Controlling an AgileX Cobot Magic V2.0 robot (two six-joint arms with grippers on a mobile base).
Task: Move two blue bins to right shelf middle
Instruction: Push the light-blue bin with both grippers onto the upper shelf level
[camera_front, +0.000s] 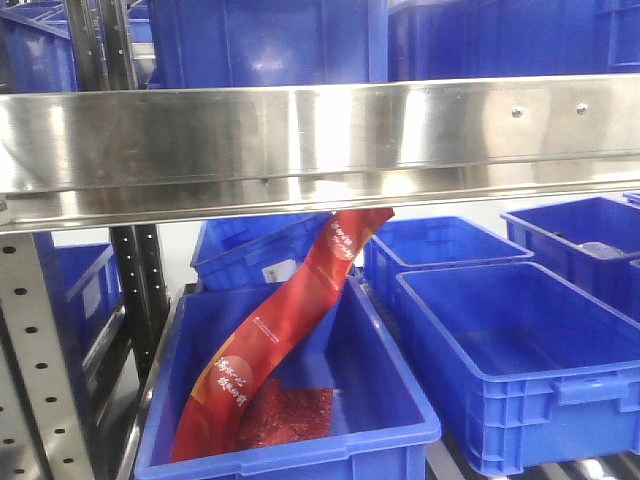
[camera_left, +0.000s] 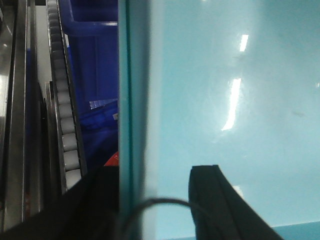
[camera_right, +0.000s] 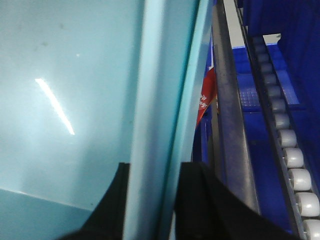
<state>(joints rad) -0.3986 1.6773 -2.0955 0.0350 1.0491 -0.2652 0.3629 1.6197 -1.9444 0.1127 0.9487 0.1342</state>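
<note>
Shelf-level bin (camera_front: 290, 455), white-lettered red packet (camera_front: 270, 335)

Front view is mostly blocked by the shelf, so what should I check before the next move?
1. Right gripper straddling the pale bin rim: ok, a finger on each side.
2. Left gripper tight on the pale wall: cannot tell, there is a gap beside one finger.
3. Clearance to the steel beam: cannot tell.
4. Red bag inside the front blue bin: not ok, it sticks up to the beam.
</note>
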